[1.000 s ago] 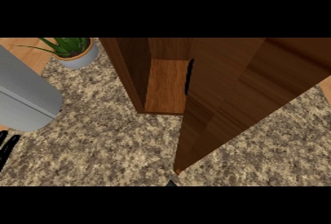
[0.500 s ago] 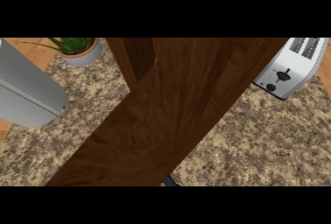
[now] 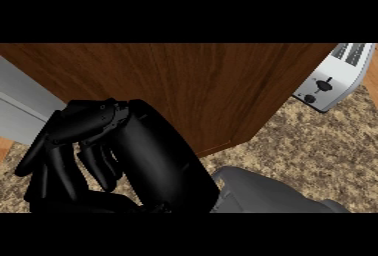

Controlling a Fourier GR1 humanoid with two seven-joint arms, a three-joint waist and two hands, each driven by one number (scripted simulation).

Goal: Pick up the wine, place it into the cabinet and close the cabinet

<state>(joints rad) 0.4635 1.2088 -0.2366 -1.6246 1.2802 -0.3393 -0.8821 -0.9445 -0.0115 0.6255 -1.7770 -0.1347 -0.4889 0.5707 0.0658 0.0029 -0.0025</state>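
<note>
Now a black hand (image 3: 111, 160) has risen at seven o'clock before the cabinet door (image 3: 184, 85), fingers (image 3: 55, 150) loosely curled, holding nothing; toaster (image 3: 332, 75) at two o'clock.

We list one hand (image 3: 159, 160): glossy black, broad smooth back, with thick, segmented black fingers (image 3: 55, 150). We list one forearm (image 3: 269, 192): plain grey, rounded shell, matte finish. We find no cables, screws or markings showing.

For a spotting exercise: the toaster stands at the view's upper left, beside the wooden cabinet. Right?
No: the toaster stands at the upper right, beside the wooden cabinet, as the head view shows.
</note>
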